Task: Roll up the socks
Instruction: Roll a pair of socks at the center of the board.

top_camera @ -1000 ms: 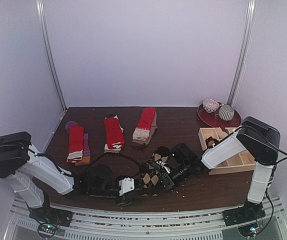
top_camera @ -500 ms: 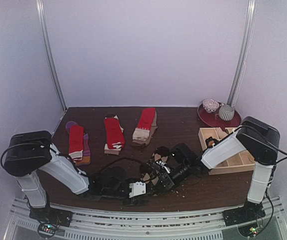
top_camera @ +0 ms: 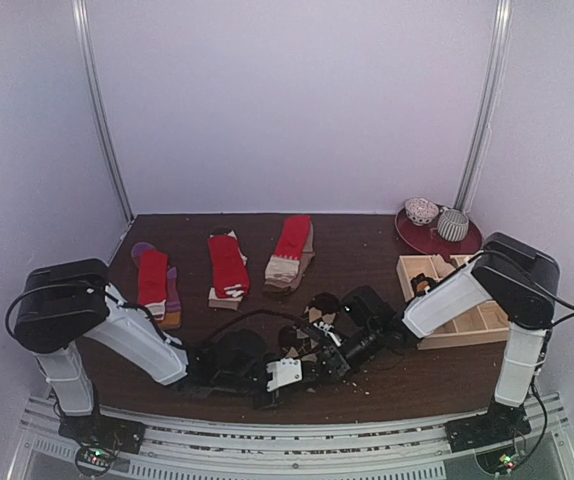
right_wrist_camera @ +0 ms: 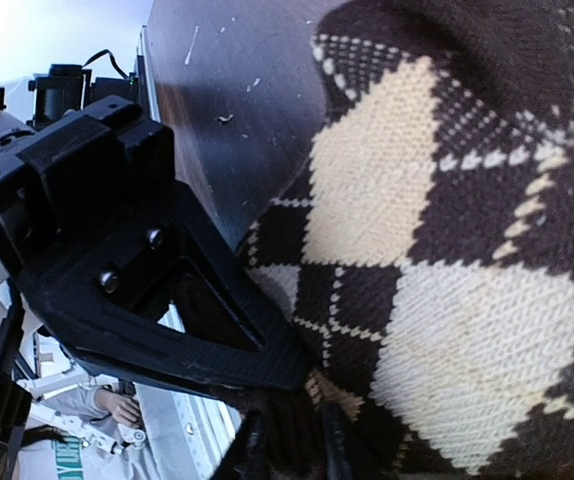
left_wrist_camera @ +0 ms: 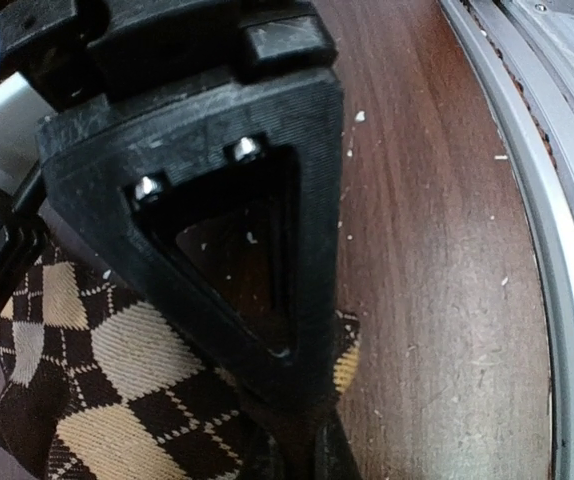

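The brown-and-beige argyle sock [top_camera: 312, 336] lies bunched at the front middle of the table, between my two grippers. My left gripper [top_camera: 305, 368] reaches in from the left along the front edge. In the left wrist view the left gripper [left_wrist_camera: 312, 412] is shut on the near edge of the argyle sock [left_wrist_camera: 97, 370]. My right gripper [top_camera: 330, 352] comes in from the right. In the right wrist view the right gripper [right_wrist_camera: 292, 442] has dark cuff fabric of the argyle sock [right_wrist_camera: 447, 250] pinched between its tips. Three red socks [top_camera: 229, 268] lie flat further back.
At the back left are a red-and-purple sock [top_camera: 154, 285] and a red sock with a tan cuff [top_camera: 289, 250]. A pale wooden grid tray [top_camera: 472, 330] sits under my right arm. A dark red plate [top_camera: 412, 238] with two rolled balls is at the back right.
My left arm swept right along the front edge to the argyle sock and its gripper closed on it. The right arm stayed in place.
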Robot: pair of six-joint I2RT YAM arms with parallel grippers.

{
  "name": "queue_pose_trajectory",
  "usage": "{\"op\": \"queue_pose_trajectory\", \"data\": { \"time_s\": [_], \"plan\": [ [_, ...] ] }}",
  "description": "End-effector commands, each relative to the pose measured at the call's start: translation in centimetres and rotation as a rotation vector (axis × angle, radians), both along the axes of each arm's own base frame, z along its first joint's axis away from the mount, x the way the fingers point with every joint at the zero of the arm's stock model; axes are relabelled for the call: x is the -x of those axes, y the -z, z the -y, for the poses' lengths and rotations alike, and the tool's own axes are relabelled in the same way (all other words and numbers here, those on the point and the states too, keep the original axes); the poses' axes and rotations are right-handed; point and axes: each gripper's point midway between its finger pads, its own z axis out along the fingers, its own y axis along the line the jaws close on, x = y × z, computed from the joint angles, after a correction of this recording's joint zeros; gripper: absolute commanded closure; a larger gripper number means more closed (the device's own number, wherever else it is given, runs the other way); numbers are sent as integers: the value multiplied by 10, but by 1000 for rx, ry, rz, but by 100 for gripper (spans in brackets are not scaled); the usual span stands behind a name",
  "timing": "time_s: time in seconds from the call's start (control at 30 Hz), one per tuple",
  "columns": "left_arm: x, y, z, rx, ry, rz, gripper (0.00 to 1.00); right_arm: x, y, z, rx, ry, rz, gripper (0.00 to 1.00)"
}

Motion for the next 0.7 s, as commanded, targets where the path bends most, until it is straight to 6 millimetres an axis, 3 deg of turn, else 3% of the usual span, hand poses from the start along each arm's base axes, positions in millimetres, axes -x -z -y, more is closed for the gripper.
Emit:
{"op": "queue_pose_trajectory", "data": {
  "time_s": [0.0,0.1,0.13,0.27,0.37,0.47,0.57,0.67],
  "plan": [
    [21,45,-35,-155,-40,-179,100,10,46,39,237,58,-30,75],
    [29,54,-45,-170,-81,-287,100,-5,21,33,177,61,94,66],
    [33,56,-48,-172,-94,-333,100,-10,10,31,154,65,145,58],
    [49,63,-58,-183,-122,-557,100,-27,-40,26,38,68,419,55],
    [64,66,-62,-195,-125,-737,100,-17,-66,25,-58,1,698,52],
    [72,72,-65,-224,-136,-842,100,-6,-77,23,-88,-71,963,46],
    [74,77,-67,-248,-153,-907,100,9,-71,18,-105,-211,1174,44],
    [74,81,-70,-264,-167,-939,100,20,-61,8,-114,-310,1227,43]
  ]
}}
